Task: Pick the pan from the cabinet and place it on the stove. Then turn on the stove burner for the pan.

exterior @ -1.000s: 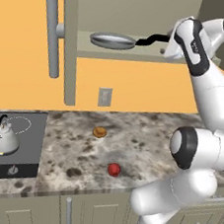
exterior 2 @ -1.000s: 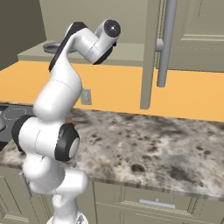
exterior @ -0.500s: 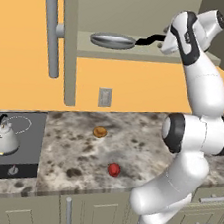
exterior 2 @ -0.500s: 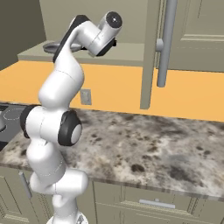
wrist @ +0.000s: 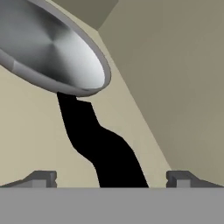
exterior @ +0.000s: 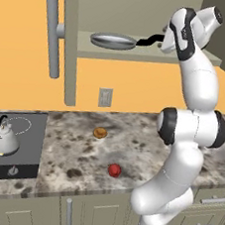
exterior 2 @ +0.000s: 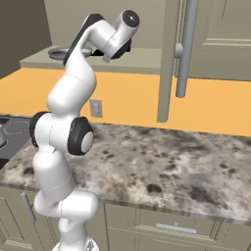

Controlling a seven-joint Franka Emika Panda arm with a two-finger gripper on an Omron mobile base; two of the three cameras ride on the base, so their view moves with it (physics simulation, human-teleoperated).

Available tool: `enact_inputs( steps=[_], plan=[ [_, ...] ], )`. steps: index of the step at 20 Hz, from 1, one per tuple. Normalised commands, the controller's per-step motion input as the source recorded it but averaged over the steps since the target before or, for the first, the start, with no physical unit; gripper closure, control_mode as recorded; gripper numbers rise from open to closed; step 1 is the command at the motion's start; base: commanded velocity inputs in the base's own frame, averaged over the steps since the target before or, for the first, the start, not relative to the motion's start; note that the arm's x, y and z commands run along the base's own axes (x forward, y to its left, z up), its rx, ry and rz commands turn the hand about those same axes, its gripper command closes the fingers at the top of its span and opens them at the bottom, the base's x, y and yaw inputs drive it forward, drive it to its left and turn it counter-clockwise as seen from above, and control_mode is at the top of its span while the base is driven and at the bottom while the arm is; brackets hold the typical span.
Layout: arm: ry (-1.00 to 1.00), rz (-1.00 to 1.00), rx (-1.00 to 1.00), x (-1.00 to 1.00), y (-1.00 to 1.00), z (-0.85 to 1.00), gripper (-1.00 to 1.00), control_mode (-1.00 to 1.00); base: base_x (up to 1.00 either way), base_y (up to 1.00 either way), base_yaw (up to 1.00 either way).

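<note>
Gripper [wrist: 111, 177] spread wide, nothing held; in the hand view its two dark finger tips [wrist: 40, 178] stand at the bottom of the frame on either side of the long black handle [wrist: 103, 148], not touching it. I read this as lined up for the grasp, jaws not yet closed. Shallow round grey metal frying pan [exterior: 113, 40] lies flat on the open shelf of the grey-beige upper wall cabinet [exterior: 151, 53], upper centre of the left base view, handle running toward the upper right of the frame where the white hand sits. Flat black cooktop [exterior: 25, 146] is at the lower left of that view, well apart from the pan, and a small silver-white kettle [exterior: 4, 139] stands on it over one burner outline. On the speckled stone counter [exterior: 140, 143], near mid-frame, lie a small orange-brown round thing [exterior: 100, 132] and a small red round thing [exterior: 114, 170]; I cannot tell what either is. Risks as I judge them: the handle curves, so closing on the bend could let the pan roll or droop in the grip; gripping far from the bowl leaves the weight hanging out, so it may tilt on lift-off; pulling out carelessly could catch the open cabinet door [exterior: 68, 39] at the upper left; the kettle narrows the landing room on the stove.
</note>
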Motion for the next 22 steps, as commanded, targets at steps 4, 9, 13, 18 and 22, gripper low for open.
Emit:
enact_inputs(
  steps=[4,9,13,18,22],
  plan=[
    [0.01,0.02,-0.03,0.32,0.0,-0.33,-1.0,-1.0,0.0,0.0,0.0],
    [0.01,0.04,-0.02,0.28,0.0,-0.29,-1.0,-1.0,0.0,0.0,0.0],
    [0.0,0.07,0.0,0.22,0.0,-0.25,-1.0,-1.0,0.0,0.0,0.0],
    [0.02,0.07,0.0,0.23,0.0,-0.29,-1.0,-1.0,0.0,0.0,0.0],
    [0.03,0.06,-0.01,0.23,0.0,-0.33,1.0,-1.0,0.0,0.0,0.0]
  ],
)
